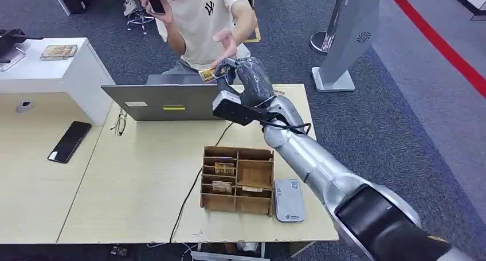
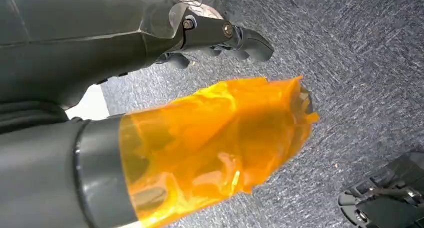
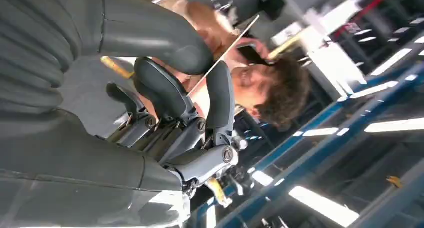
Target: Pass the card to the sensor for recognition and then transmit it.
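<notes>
- Silver right arm reaches up across the pale wooden bench (image 1: 137, 180) in the head view; the right hand (image 1: 243, 80) is raised beyond the bench's far edge, its fingers (image 1: 224, 67) pinching the card (image 1: 207, 74); the card sits just beside the person's outstretched hand (image 1: 226, 43), and whether they touch I cannot tell; a grey laptop (image 1: 163, 102) stands open on the bench, its lid towards the camera; nearer the robot sits a wooden divider box (image 1: 236, 180) with small items in some compartments, and just beside it lies a grey sensor (image 1: 288, 199); a black phone (image 1: 69, 141) lies on a neighbouring bench; a cable (image 1: 189, 195) runs from the laptop to the near edge.
- Left wrist view: the left hand (image 2: 215, 32) hangs over grey carpet (image 2: 360, 72), its dark fingers (image 2: 252, 42) nearly straight with nothing in them; an orange translucent wrapping (image 2: 215, 143) covers a part in the foreground.
- Right wrist view: the right hand (image 3: 175, 112) holds the thin card (image 3: 225, 55) edge-on between thumb (image 3: 150, 30) and dark fingers (image 3: 220, 92); the person's head lies behind it, blurred, under ceiling lights.
</notes>
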